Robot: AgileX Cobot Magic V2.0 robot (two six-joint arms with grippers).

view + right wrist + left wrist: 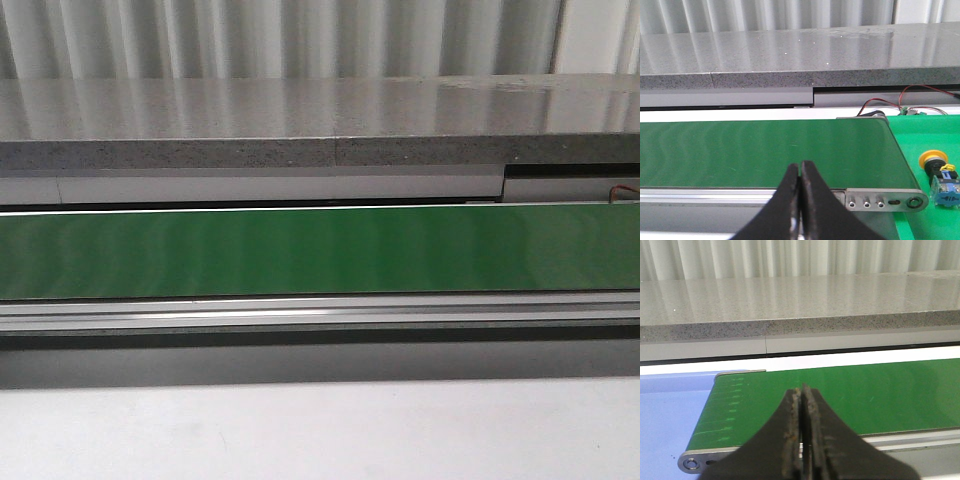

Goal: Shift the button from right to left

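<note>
The right gripper [800, 172], its dark tapered fingers pressed together on nothing, hovers over the smooth green belt [765, 150]. The button [939, 172], round yellow head on blue blocky body, lies off to its side past the belt's metal end. The left gripper [802, 397] is likewise clenched empty above the belt.

Both pincers [802, 392] [800, 167] have black, tapering, worn-edged fingers.

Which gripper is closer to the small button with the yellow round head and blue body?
Right. The right gripper, shut, hangs over the green belt's end, beside which the button lies. The left gripper, shut, sits at the belt's opposite end; its view shows no button.
</note>
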